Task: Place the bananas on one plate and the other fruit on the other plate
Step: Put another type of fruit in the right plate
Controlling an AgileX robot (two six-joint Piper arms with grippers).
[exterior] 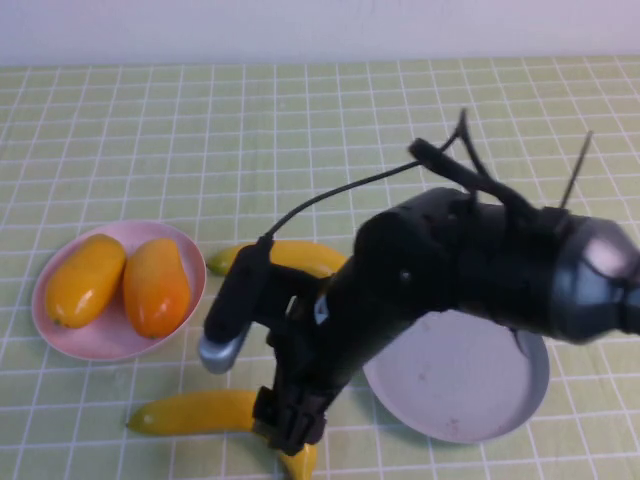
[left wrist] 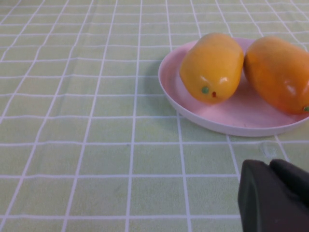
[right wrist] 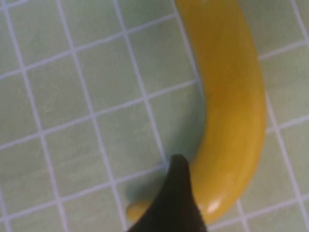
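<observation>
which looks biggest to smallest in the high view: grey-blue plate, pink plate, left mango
1. Grey-blue plate, though the right arm hides part of it.
2. Pink plate, slightly smaller.
3. Left mango, smallest; it lies on the pink plate.

The right end effector is coming down to the near banana; the left end effector hovers near the pink plate.

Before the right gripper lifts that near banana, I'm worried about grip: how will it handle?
The near banana looks glossy, so it may slip between the right gripper's fingers. Its curve suggests it could pivot or swing if pinched off-centre. It seems stiff moulded plastic, probably light. The left gripper sits parked beside the pink plate.
</observation>
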